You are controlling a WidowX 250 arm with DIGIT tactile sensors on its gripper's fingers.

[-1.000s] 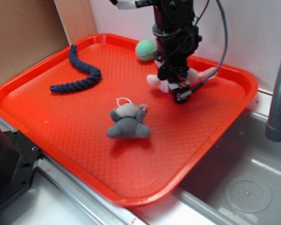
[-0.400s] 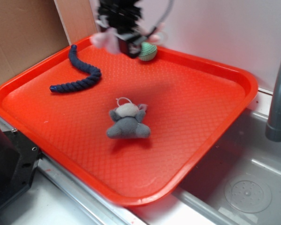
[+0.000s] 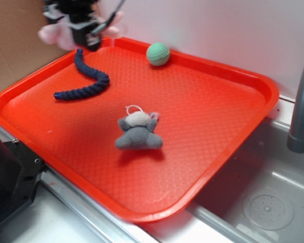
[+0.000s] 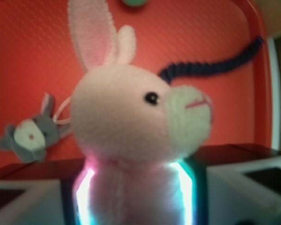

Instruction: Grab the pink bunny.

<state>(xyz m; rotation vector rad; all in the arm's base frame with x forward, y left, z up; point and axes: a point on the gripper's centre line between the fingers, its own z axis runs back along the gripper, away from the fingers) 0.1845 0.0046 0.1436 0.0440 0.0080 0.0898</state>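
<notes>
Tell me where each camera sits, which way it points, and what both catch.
Exterior: off the tray's front corner, looking down across it; the gripper hangs at top left, shut on the pink bunny.
Wrist: on the gripper, looking down past the bunny between its fingers.
Both show the grey plush, blue rope and green ball.
</notes>
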